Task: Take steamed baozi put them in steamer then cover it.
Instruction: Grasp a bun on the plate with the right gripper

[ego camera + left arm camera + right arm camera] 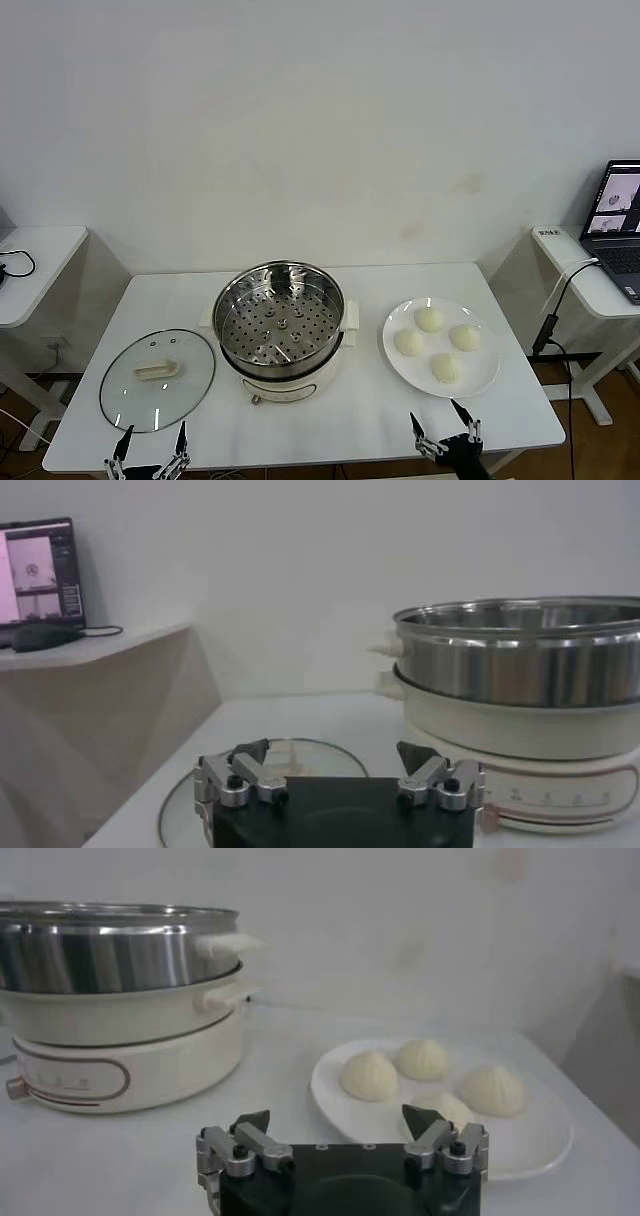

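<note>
- While nothing is gripped yet, four steamed baozi (437, 343) sit on a flat white plate (400, 367) on the robot's right side of the white table (350, 420) — clustered, close together but whether they touch is unclear; the right wrist view shows them as pleated off-white buns (370, 1075).
- Steamer (281, 330) stands mid-table, just beside the plate and not touching it — shiny steel pot, perforated tray visible inside, cream-white base, side handles; no bun in it.
- Cover (157, 379) lies flat on the table on the robot's left of the steamer, glass with metal rim, cream handle facing up; off the pot.
- Left gripper (151, 443) at the near table edge just in front of the cover, fingers spread apart, holding nothing; same in its wrist view (335, 765).
- Right gripper (445, 420) at the near edge in front of the plate, fingers apart, empty (340, 1128).
- Laptop (617, 228), screen on, sits on a side desk at far right, well apart.
</note>
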Tool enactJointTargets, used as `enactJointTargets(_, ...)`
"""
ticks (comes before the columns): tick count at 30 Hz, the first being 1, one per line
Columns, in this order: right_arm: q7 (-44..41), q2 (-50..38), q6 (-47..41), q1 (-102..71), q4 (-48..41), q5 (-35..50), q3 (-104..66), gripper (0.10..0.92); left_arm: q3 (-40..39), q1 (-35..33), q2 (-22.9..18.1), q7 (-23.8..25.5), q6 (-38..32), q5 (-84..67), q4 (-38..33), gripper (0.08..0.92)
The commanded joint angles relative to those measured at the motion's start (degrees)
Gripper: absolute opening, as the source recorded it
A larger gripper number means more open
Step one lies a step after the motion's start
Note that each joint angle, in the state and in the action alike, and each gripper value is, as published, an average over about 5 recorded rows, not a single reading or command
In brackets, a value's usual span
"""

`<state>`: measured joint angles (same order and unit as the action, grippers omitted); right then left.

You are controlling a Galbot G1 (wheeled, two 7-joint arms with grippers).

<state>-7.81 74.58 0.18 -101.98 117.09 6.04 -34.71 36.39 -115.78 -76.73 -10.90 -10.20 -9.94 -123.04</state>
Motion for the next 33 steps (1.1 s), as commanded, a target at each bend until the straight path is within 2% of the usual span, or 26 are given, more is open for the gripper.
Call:
enactJointTargets(1,0.3,-0.3,0.6,-0.1,0.0,-0.7,0.5,0.823,0.1,-0.1,0.2,0.1,2.9,0.5,-0.8,0.823)
enactJointTargets(7,1.7,-5.7,-0.4,4.9,-0.6,-7.5,-2.8,0.823,0.5,1.4,0.8,0.0,6.8,2.6,-2.3,0.823)
enactJointTargets(12,0.7,-12.6,-3.6,10.7,-2.9,-14.5,-5.2,0.823,0.3,1.8,1.2,0.4,13.6,0.5,-5.2,0.823)
enactJointTargets(18,-4.5,-21.5,-6.6,20.3,-7.9,-22.6,-4.8,0.822,0.6,2.5,0.9,1.1,14.4,1.9,-6.4,0.823)
enactJointTargets(27,-22.8,-37.7,-10.0,37.8,-17.6,-27.0,3.2,0.823,1.2,4.7,1.6,0.7,14.4,3.5,-5.7,0.823)
enactJointTargets(33,-33.6,-44.4,-9.4,58.8,-27.9,-26.4,21.4,0.823,1.3,5.6,1.9,0.6,14.3,3.6,-5.1,0.823)
